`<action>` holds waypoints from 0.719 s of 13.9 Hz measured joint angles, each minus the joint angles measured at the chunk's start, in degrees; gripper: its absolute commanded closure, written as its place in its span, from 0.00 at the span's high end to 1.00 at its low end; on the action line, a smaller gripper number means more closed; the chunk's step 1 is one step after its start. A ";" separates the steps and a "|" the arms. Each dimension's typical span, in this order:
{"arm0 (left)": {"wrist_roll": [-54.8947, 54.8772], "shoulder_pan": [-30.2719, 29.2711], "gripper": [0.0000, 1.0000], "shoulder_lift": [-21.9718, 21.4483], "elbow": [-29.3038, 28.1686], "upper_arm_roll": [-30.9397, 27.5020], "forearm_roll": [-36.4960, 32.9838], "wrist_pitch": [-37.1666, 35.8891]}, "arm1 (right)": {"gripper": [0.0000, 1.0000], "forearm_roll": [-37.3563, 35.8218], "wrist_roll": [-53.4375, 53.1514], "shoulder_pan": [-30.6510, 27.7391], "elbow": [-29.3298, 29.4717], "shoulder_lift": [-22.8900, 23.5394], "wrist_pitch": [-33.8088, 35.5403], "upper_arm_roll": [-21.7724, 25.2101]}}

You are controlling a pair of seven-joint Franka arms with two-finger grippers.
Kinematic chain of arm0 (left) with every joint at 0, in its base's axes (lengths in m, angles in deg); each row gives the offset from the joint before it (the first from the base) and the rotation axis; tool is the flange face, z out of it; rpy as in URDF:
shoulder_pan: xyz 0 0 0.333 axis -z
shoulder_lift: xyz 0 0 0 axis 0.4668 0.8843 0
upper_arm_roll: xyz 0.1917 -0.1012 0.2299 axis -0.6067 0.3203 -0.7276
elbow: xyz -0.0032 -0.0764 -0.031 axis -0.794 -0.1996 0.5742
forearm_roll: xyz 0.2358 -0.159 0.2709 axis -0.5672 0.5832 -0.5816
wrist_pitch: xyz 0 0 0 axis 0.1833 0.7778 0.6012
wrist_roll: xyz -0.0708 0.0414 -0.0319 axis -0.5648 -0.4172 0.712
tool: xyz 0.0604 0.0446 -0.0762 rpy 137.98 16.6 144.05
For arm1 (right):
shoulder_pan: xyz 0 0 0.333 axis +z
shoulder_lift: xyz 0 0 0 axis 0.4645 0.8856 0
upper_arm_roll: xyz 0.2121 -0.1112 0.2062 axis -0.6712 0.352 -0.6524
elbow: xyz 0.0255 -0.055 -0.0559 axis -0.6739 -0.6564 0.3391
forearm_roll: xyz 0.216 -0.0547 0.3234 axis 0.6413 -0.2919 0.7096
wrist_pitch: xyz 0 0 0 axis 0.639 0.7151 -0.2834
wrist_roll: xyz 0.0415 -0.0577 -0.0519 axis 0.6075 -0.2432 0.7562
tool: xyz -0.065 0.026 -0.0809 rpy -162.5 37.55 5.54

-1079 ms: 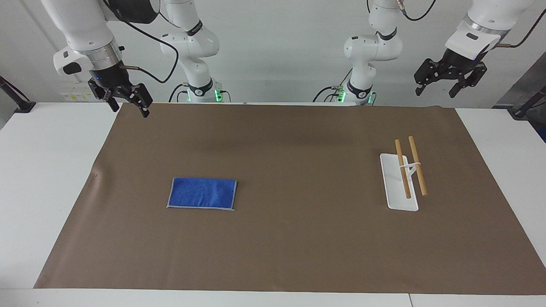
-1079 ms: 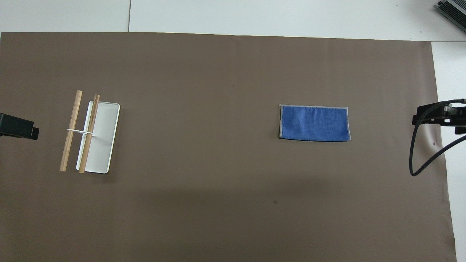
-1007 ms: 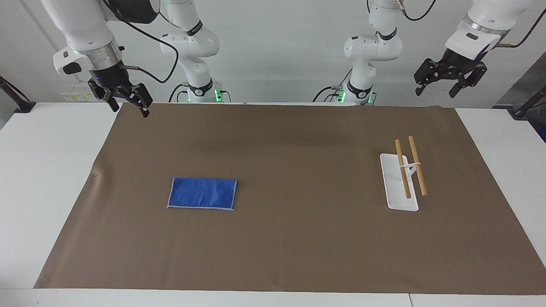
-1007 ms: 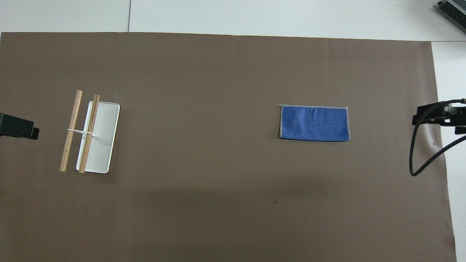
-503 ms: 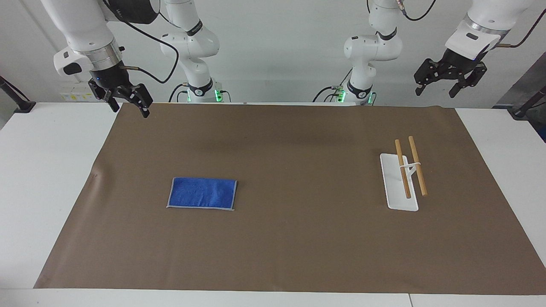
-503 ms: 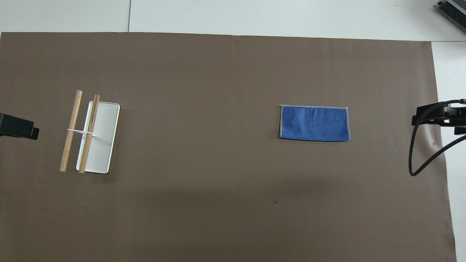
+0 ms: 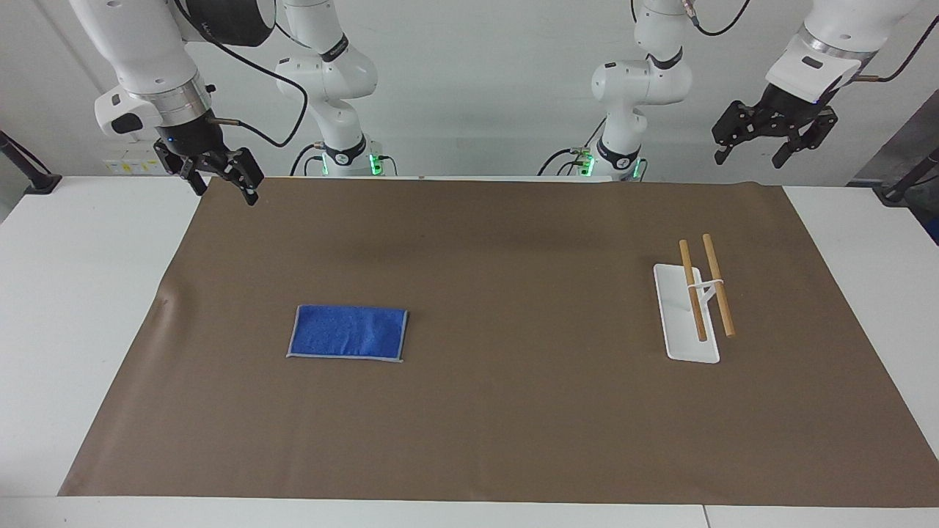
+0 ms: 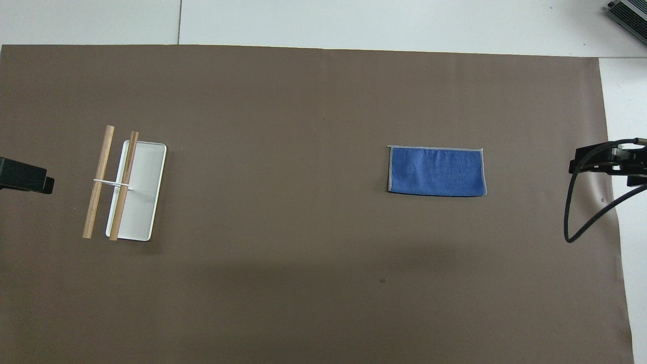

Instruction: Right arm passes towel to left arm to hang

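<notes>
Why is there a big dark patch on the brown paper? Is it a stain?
Likely a shadow: in the overhead view a soft dark band crosses the brown paper nearer the robots than the towel; in the facing view a fainter one lies near the arms' bases.

in the overhead view the left gripper (image 8: 25, 176) shows only as a dark block cut off by the picture's edge, and the right gripper (image 8: 609, 163) is likewise cut by the other edge, its fingers in sight. the brown mat (image 8: 303, 303) runs off the bottom edge there.
</notes>
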 measured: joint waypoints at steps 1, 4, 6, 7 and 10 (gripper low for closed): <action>0.00 0.00 1.00 0.00 0.00 0.00 0.00 0.00 | 1.00 0.02 0.00 0.01 -0.89 -0.10 -1.58 -0.02; 0.00 0.00 1.00 0.00 0.00 0.00 0.00 0.00 | 1.00 0.04 0.00 0.24 -2.76 -0.14 -5.08 -0.18; 0.00 0.00 1.00 0.00 0.00 0.00 0.00 0.00 | 1.00 0.36 0.07 0.22 -4.21 -0.14 -7.45 -0.17; 0.00 0.00 1.00 0.00 0.00 0.00 0.00 0.00 | 1.00 0.81 0.42 0.18 -5.48 -0.10 -9.63 -0.12; 0.00 0.00 1.00 0.00 0.00 0.00 0.00 0.00 | 1.00 2.03 1.57 0.12 -10.08 1.30 -18.56 -0.03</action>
